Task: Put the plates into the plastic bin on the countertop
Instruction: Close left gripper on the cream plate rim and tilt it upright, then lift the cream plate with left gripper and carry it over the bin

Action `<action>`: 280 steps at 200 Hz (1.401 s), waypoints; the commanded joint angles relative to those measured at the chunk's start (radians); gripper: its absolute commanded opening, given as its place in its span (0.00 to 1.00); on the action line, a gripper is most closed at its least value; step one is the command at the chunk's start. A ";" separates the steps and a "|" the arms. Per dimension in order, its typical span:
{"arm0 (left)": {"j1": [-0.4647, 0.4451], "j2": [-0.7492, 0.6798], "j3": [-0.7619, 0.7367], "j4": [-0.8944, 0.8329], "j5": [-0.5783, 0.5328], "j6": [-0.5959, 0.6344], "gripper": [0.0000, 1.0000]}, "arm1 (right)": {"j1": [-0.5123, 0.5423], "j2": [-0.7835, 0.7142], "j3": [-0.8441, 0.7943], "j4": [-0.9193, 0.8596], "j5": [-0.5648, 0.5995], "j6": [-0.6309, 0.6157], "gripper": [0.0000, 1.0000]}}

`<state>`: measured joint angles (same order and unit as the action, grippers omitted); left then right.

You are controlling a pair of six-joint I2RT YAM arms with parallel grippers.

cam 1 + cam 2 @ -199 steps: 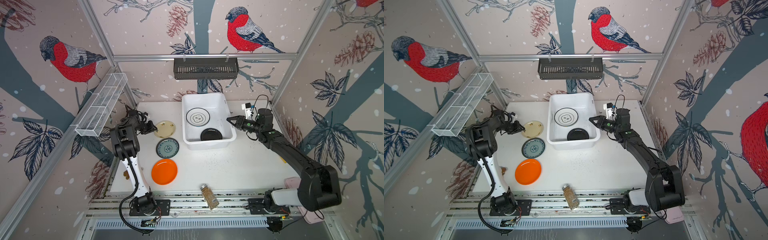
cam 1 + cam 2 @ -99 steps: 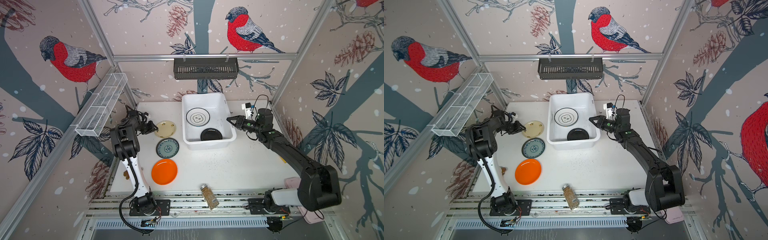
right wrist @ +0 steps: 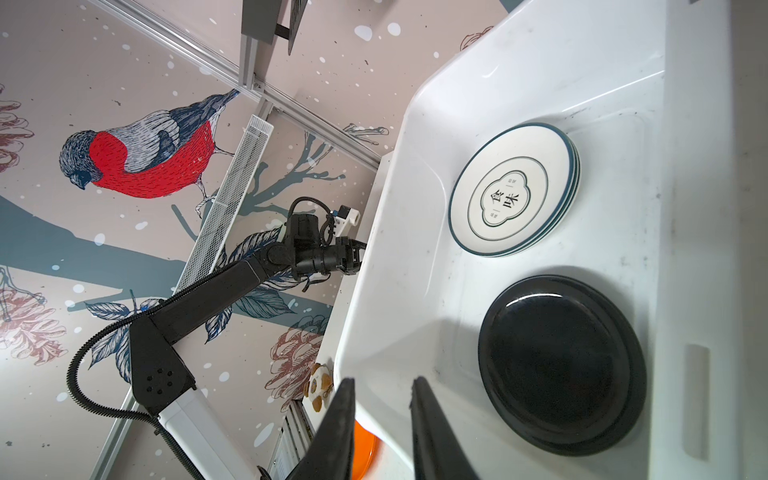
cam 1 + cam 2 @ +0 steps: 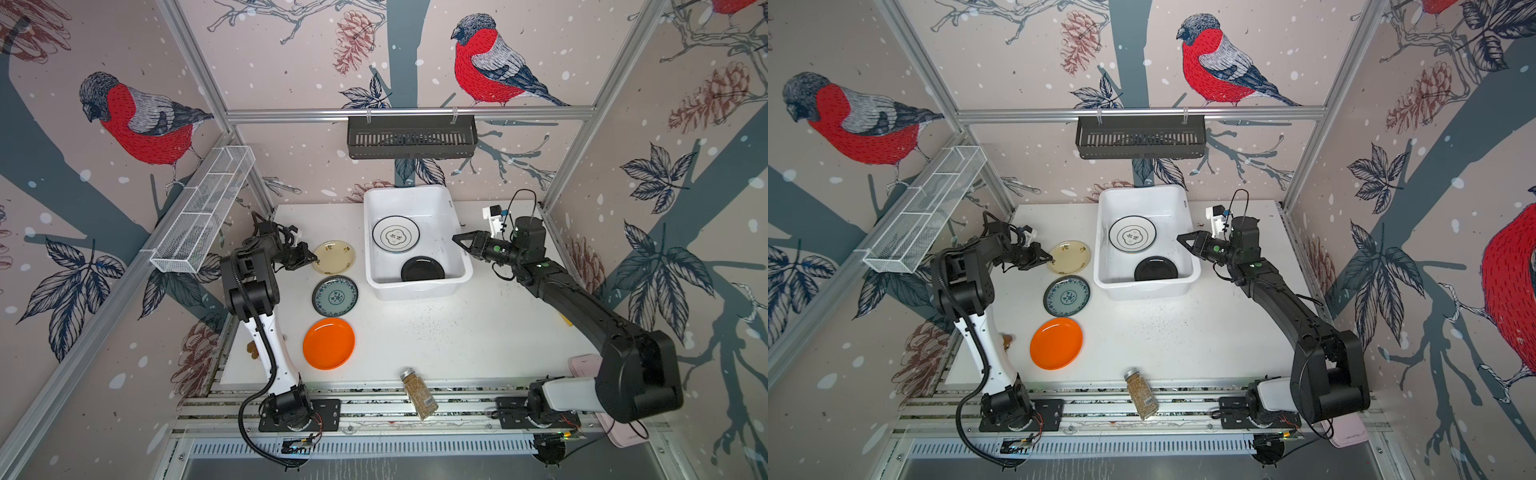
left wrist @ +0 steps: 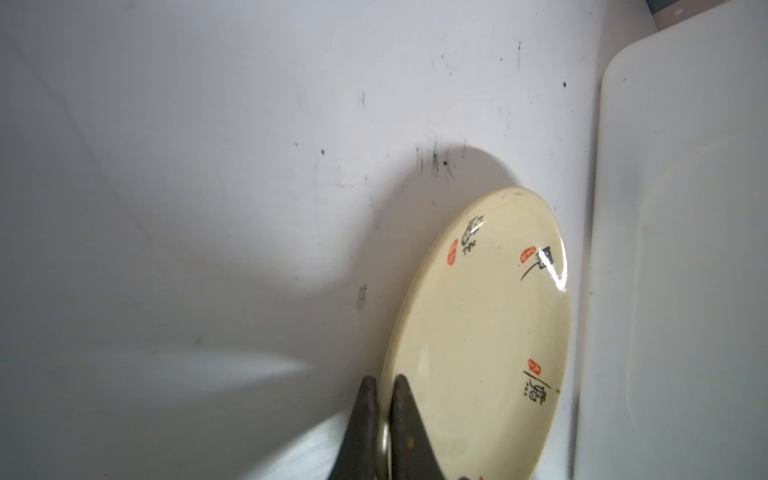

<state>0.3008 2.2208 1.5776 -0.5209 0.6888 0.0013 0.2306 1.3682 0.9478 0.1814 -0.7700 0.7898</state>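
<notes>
The left arm (image 4: 253, 291) stands folded at middle left, with the left gripper (image 4: 312, 261) slanted down and its jaws nipped on the rim of the cream plate (image 4: 336, 255). The right arm (image 4: 582, 303) stretches from lower right toward centre. The right gripper (image 4: 456, 238) points leftward, jaws slightly parted and empty.
</notes>
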 commanded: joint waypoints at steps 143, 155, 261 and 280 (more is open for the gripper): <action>-0.004 -0.134 0.060 -0.019 0.008 -0.062 0.00 | 0.005 0.000 0.014 0.043 -0.006 0.009 0.26; -0.008 -0.147 0.068 -0.022 0.005 -0.063 0.00 | 0.004 0.003 0.014 0.042 -0.006 0.009 0.26; -0.050 -0.293 0.129 -0.001 -0.017 -0.127 0.00 | 0.013 0.022 0.036 0.040 -0.012 0.005 0.26; -0.059 -0.313 0.142 0.002 -0.014 -0.131 0.00 | 0.013 0.023 0.042 0.037 -0.014 0.002 0.26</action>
<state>0.2516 1.9358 1.7008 -0.5426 0.6685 -0.1089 0.2413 1.3876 0.9783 0.1886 -0.7765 0.7895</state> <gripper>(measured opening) 0.077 0.260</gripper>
